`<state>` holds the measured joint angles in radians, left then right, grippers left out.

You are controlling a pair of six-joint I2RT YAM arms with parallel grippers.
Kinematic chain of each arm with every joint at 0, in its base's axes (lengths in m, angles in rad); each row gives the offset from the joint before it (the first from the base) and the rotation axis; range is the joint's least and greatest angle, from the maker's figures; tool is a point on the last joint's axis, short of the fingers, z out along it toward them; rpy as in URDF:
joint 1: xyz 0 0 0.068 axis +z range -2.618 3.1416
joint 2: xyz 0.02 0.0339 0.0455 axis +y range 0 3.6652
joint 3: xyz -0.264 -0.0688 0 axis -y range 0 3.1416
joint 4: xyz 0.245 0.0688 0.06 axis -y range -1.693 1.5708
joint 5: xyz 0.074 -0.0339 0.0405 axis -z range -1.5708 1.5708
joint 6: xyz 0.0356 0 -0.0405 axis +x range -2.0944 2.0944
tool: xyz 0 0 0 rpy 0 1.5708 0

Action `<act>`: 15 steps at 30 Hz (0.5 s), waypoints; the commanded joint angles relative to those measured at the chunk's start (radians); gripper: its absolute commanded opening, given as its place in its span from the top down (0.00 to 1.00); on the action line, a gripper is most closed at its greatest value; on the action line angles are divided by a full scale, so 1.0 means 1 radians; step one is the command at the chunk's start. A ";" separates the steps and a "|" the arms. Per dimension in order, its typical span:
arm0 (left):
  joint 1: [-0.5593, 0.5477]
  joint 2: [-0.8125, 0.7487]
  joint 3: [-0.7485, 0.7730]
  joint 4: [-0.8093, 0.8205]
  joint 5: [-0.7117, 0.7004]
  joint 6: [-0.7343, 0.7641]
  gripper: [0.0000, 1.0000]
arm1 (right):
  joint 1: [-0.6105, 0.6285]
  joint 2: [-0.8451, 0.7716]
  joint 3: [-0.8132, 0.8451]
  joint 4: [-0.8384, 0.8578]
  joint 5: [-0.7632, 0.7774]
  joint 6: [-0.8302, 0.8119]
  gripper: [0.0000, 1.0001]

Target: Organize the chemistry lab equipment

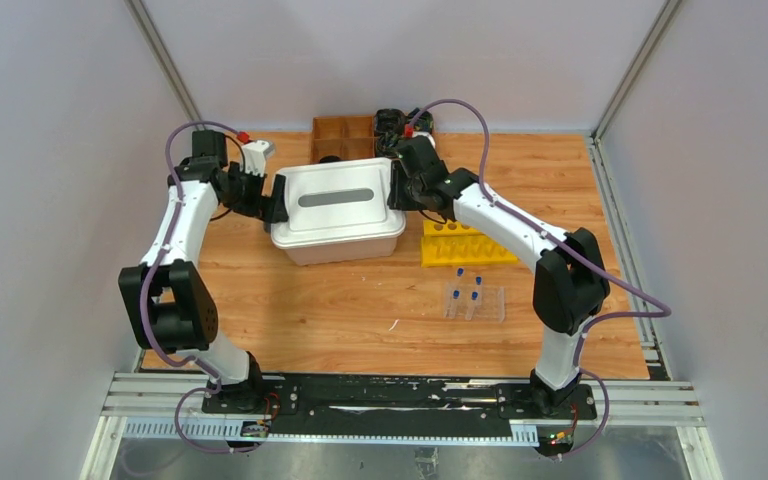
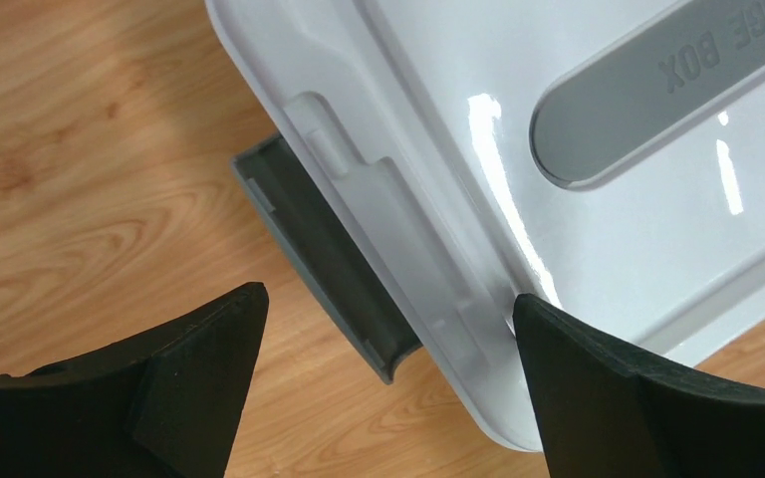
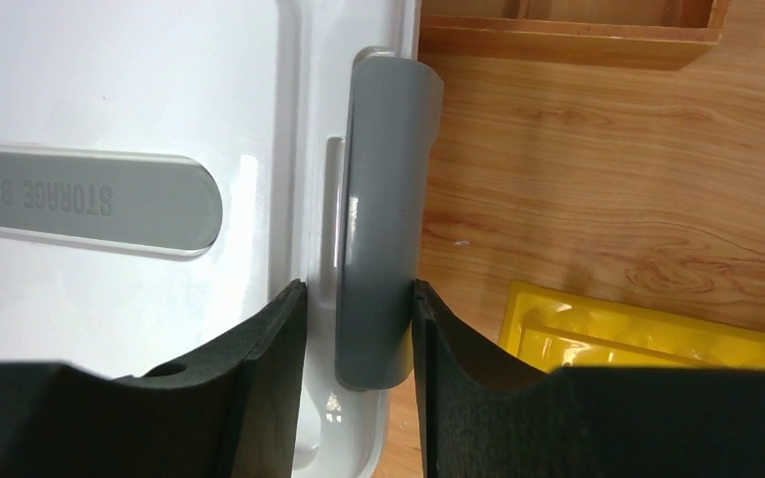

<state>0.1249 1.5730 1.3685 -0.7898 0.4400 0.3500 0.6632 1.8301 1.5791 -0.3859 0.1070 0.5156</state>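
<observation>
Small clear tubes with blue caps (image 1: 474, 295) stand in a clear rack on the table's right half, away from both grippers. A white storage box (image 1: 338, 215) with its lid on sits in the middle. My left gripper (image 1: 272, 200) (image 2: 388, 294) is at the box's left end, open wide, with the grey latch (image 2: 319, 249) and the lid's corner between its fingers and touching neither. My right gripper (image 1: 397, 190) (image 3: 359, 289) is at the right end, shut on the other grey latch (image 3: 383, 199) and the lid rim beside it.
A yellow tube rack (image 1: 465, 242) lies just right of the box, under my right forearm. A wooden compartment tray (image 1: 343, 138) stands behind the box at the back edge. Grey walls enclose the table on three sides.
</observation>
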 commanded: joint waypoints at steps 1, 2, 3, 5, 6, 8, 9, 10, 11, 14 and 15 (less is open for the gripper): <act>0.010 0.010 -0.026 -0.035 0.087 -0.060 0.00 | -0.001 -0.027 -0.025 -0.080 0.092 -0.027 0.70; 0.014 0.018 -0.027 -0.035 0.092 -0.065 0.00 | 0.000 -0.029 -0.029 -0.080 0.091 -0.028 0.69; 0.021 0.026 -0.029 -0.035 0.107 -0.073 0.01 | 0.001 -0.033 -0.031 -0.080 0.090 -0.027 0.69; 0.039 0.044 -0.031 -0.035 0.152 -0.095 0.05 | 0.002 -0.035 -0.036 -0.080 0.082 -0.024 0.69; 0.050 0.054 -0.032 -0.035 0.183 -0.112 0.07 | 0.004 -0.036 -0.038 -0.080 0.079 -0.023 0.69; 0.070 0.081 -0.034 -0.035 0.256 -0.147 0.14 | 0.008 -0.033 -0.035 -0.080 0.072 -0.024 0.69; 0.078 0.091 -0.035 -0.035 0.298 -0.160 0.17 | 0.010 -0.032 -0.034 -0.080 0.069 -0.025 0.70; 0.084 0.098 -0.038 -0.036 0.334 -0.168 0.21 | 0.013 -0.032 -0.033 -0.080 0.067 -0.028 0.70; 0.086 0.104 -0.040 -0.037 0.372 -0.174 0.23 | 0.016 -0.031 -0.031 -0.080 0.066 -0.029 0.70; 0.086 0.114 -0.045 -0.037 0.470 -0.187 0.31 | 0.021 -0.027 -0.024 -0.081 0.055 -0.039 0.71; 0.086 0.115 -0.044 -0.037 0.481 -0.190 0.33 | 0.021 -0.024 -0.022 -0.081 0.048 -0.042 0.71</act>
<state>0.2153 1.6665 1.3434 -0.8146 0.7422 0.1871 0.6701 1.8164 1.5658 -0.3901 0.1356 0.5018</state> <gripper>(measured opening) 0.723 0.424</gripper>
